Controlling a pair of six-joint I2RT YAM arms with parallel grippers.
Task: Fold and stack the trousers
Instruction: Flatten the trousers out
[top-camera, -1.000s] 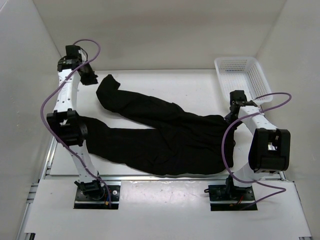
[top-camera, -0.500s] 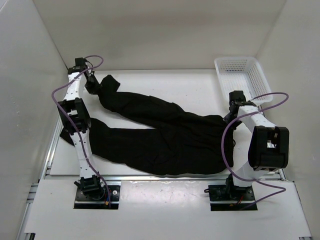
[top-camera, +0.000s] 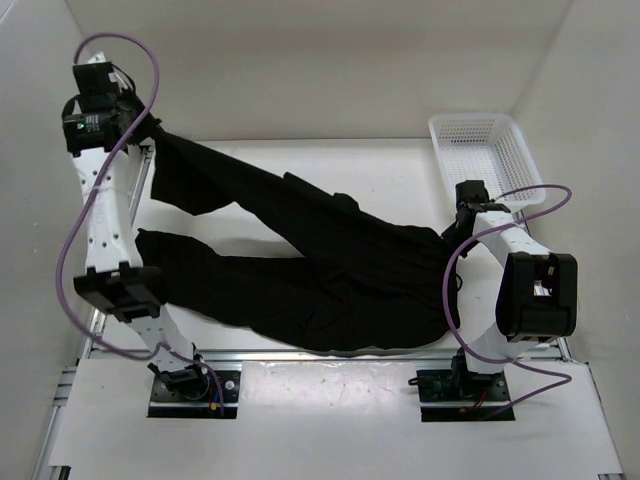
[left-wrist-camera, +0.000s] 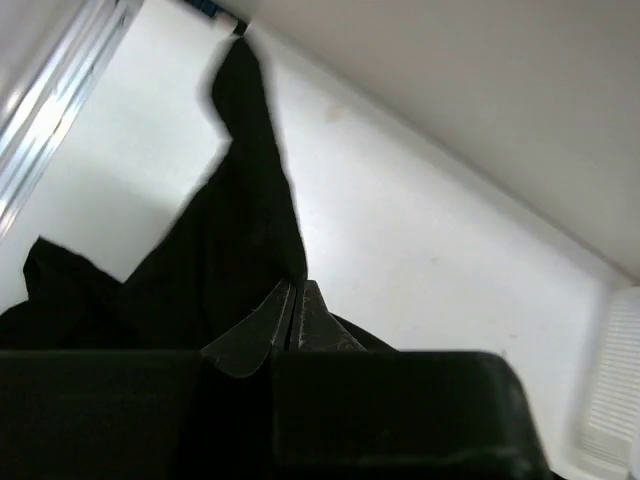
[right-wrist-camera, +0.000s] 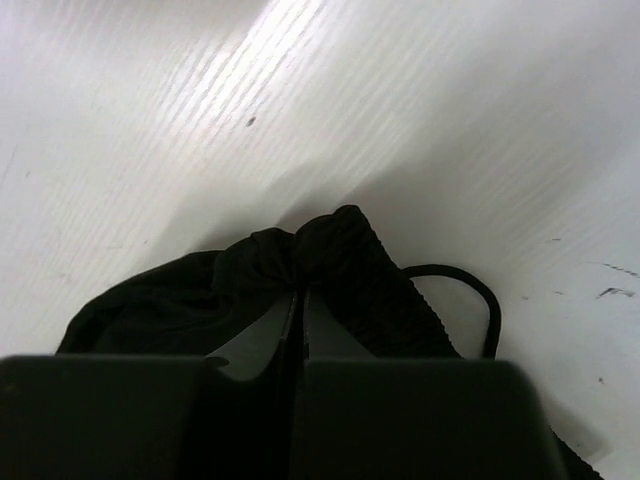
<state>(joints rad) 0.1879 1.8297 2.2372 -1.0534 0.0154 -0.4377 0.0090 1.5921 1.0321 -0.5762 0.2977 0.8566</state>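
Note:
The black trousers (top-camera: 330, 265) lie spread on the white table, waist at the right, two legs running left. My left gripper (top-camera: 150, 135) is shut on the end of the far leg and holds it raised at the far left, so that leg hangs stretched. In the left wrist view the fingers (left-wrist-camera: 297, 300) pinch black cloth (left-wrist-camera: 240, 230). My right gripper (top-camera: 462, 222) is shut on the waistband at the right. In the right wrist view its fingers (right-wrist-camera: 298, 305) grip bunched ribbed waistband (right-wrist-camera: 330, 255), with a drawstring loop (right-wrist-camera: 480, 295) beside it.
A white mesh basket (top-camera: 485, 155) stands at the far right corner, just behind my right arm. White walls close in the table at the back and both sides. A purple cable loops off each arm.
My left gripper took hold of the far leg's end and lifted it up and to the left, pulling that leg taut. The right arm has not moved.

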